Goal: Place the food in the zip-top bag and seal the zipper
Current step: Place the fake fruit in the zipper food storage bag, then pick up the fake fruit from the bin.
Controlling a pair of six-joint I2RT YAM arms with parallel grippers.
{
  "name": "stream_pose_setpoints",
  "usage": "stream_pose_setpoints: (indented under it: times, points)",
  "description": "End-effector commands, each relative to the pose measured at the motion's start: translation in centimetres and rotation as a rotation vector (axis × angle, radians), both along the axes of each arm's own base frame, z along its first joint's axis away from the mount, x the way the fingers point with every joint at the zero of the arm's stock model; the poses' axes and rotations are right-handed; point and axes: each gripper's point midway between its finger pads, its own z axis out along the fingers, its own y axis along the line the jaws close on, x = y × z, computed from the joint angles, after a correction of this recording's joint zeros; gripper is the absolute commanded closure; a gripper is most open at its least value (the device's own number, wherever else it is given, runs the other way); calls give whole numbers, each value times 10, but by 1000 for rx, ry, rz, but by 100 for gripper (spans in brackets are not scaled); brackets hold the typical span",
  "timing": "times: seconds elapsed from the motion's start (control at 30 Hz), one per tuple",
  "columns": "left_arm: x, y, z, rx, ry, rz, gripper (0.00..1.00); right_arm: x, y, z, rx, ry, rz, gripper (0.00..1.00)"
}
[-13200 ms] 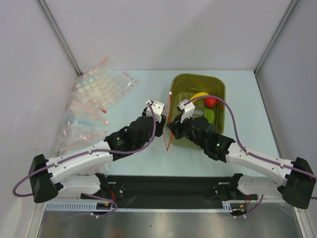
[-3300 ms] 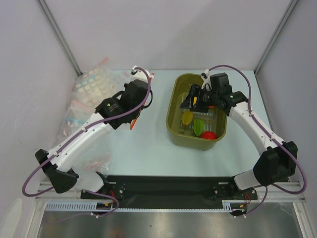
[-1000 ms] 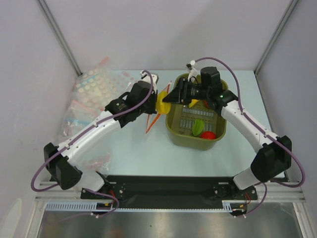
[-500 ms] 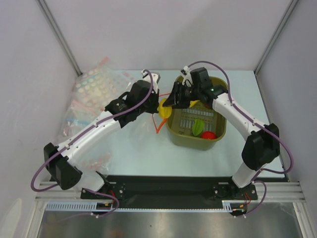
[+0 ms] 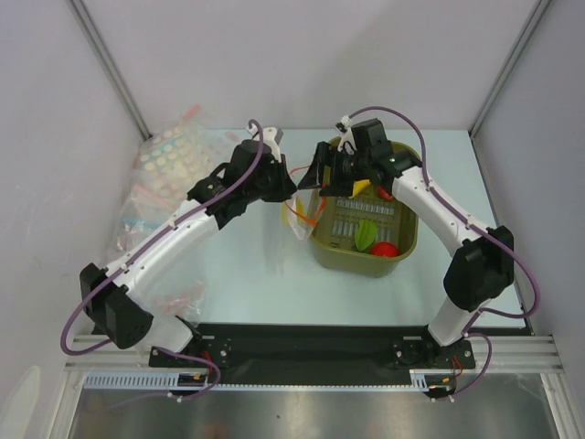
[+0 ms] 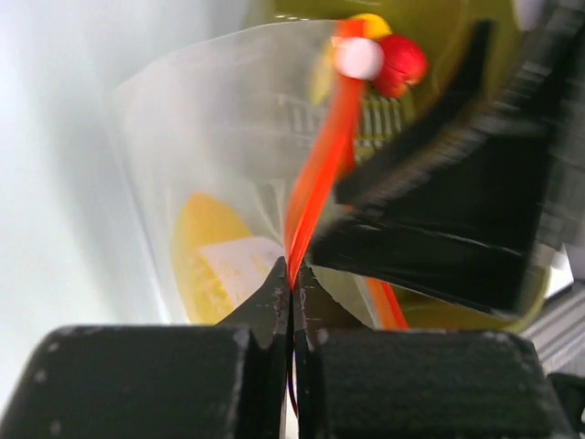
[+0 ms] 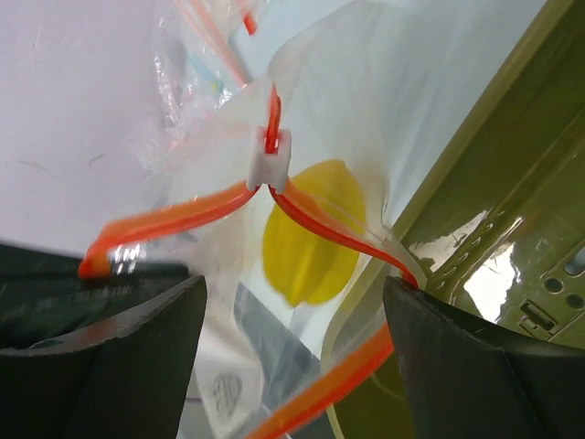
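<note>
The zip-top bag [image 5: 297, 218] hangs by the near-left corner of the basket, its mouth spread. My left gripper [image 5: 289, 186] is shut on the orange-red zipper [image 6: 315, 174] at the bag's rim. A yellow food piece [image 7: 311, 233] lies inside the bag, also showing through the plastic [image 6: 206, 261]. The right gripper [image 7: 292, 320] stands open over the bag's mouth with nothing between its fingers [image 7: 137, 320]. The white slider [image 7: 272, 155] sits at the far end of the zipper. In the basket lie a green piece [image 5: 366, 233], a red fruit [image 5: 384, 249] and a yellow banana [image 5: 363, 187].
The olive-green basket [image 5: 322, 240] stands right of centre, touching the bag. A pile of other clear bags [image 5: 169, 183] lies at the far left. The two wrists are close together above the bag, and the right arm [image 5: 430, 206] arches over the basket.
The right gripper has opened and let go of the yellow piece, which now lies inside the bag. The left gripper has shifted slightly back, still holding the zipper.
</note>
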Motion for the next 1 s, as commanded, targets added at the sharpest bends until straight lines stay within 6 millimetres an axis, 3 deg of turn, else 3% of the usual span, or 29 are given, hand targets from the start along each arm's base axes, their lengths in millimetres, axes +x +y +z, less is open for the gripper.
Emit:
stream_pose_setpoints:
  times: [0.0, 0.13, 0.3, 0.37, 0.4, 0.57, 0.8, 0.97]
  points:
    - [9, 11, 13, -100, -6, 54, 100, -2, -7, 30, 29, -73, 3, 16]
    - [10, 24, 8, -50, -15, 60, 100, -1, -24, 32, 23, -95, -34, 21]
    - [11, 49, 11, 29, -49, 102, 100, 21, -74, 20, -88, -116, -178, 35]
    - [12, 60, 12, 83, -72, 115, 100, 25, -95, 7, -162, -95, -241, 36]
    - [14, 64, 18, 95, -91, 124, 100, 28, -104, -3, -209, -92, -256, 28]
    - [17, 79, 26, 190, -137, 131, 100, 9, -142, -68, -470, 34, -269, 15]
    - [15, 75, 24, 181, -133, 108, 100, -31, -169, -114, -600, 144, -269, 9]
    - [13, 71, 17, 175, -124, 85, 100, -41, -176, -144, -638, 207, -284, 9]
